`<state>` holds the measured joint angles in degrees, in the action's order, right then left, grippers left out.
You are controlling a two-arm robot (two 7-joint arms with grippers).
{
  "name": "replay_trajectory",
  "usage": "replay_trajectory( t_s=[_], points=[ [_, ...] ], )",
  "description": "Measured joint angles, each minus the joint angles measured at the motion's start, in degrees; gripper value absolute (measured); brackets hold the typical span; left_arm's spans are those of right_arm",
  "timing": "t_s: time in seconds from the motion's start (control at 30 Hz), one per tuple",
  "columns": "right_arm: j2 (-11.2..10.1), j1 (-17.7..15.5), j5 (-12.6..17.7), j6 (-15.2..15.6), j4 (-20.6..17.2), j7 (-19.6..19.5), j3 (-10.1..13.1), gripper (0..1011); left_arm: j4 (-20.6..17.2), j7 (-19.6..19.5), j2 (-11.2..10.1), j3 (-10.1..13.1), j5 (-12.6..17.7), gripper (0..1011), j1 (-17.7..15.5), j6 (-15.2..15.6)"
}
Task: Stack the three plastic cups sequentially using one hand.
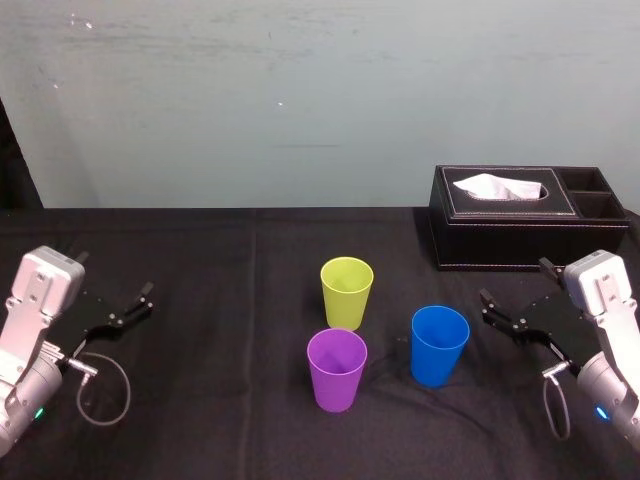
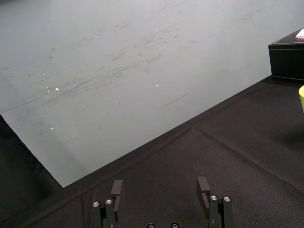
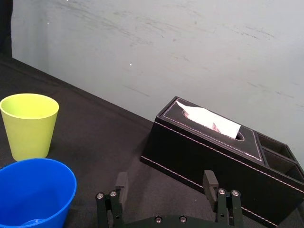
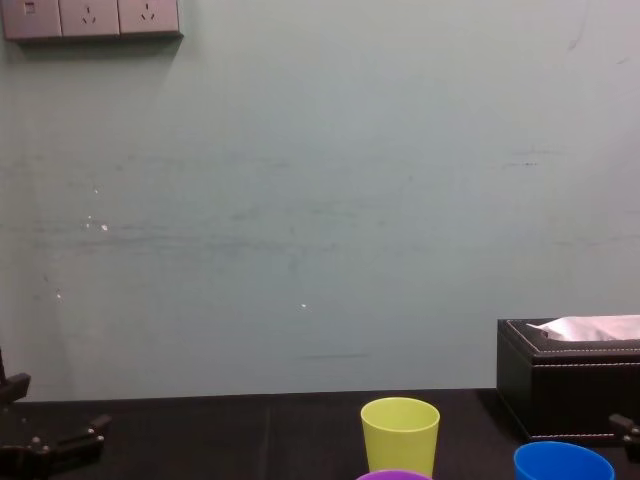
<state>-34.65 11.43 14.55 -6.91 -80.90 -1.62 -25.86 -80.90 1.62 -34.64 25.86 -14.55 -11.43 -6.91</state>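
Three smooth, tapered plastic cups are seen standing upright, mouths up, on a tabletop (image 1: 230,400) covered in matte black cloth. The blue cup (image 1: 439,345) is set nearest the right gripper (image 3: 166,179), just to its left. The purple cup (image 1: 336,368) is found farther left of that gripper, and the yellow-green cup (image 1: 347,292) is placed just behind the purple one. All three lie between the two grippers, closer to the right one. The right gripper, black with thin fingers, is held open, with nothing gripped. The left gripper (image 2: 160,187) is likewise held open and empty, well apart from the cups. One black, box-shaped tissue box (image 1: 520,230) with pale stitching and a white tissue raised from its slot is seen beyond the right gripper.
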Motion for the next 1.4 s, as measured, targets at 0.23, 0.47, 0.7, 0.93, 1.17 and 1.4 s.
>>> replay_trajectory(
  t_s=[0.23, 0.47, 0.7, 0.93, 1.17, 1.4],
  points=[
    [0.00, 0.00, 0.00, 0.00, 0.00, 0.00, 0.00, 1002, 0.00, 0.00, 0.00, 0.00, 0.00, 1000, 0.00, 0.00],
    [0.00, 0.00, 0.00, 0.00, 0.00, 0.00, 0.00, 1003, 0.00, 0.00, 0.00, 0.00, 0.00, 1000, 0.00, 0.00],
    [0.00, 0.00, 0.00, 0.00, 0.00, 0.00, 0.00, 1003, 0.00, 0.00, 0.00, 0.00, 0.00, 1000, 0.00, 0.00],
    [0.00, 0.00, 0.00, 0.00, 0.00, 0.00, 0.00, 1003, 0.00, 0.00, 0.00, 0.00, 0.00, 1000, 0.00, 0.00],
    [0.00, 0.00, 0.00, 0.00, 0.00, 0.00, 0.00, 1003, 0.00, 0.00, 0.00, 0.00, 0.00, 1000, 0.00, 0.00],
    [0.47, -0.07, 0.30, -0.20, -0.14, 0.55, 0.86, 1003, 0.00, 0.00, 0.00, 0.00, 0.00, 1000, 0.00, 0.00]
  ],
)
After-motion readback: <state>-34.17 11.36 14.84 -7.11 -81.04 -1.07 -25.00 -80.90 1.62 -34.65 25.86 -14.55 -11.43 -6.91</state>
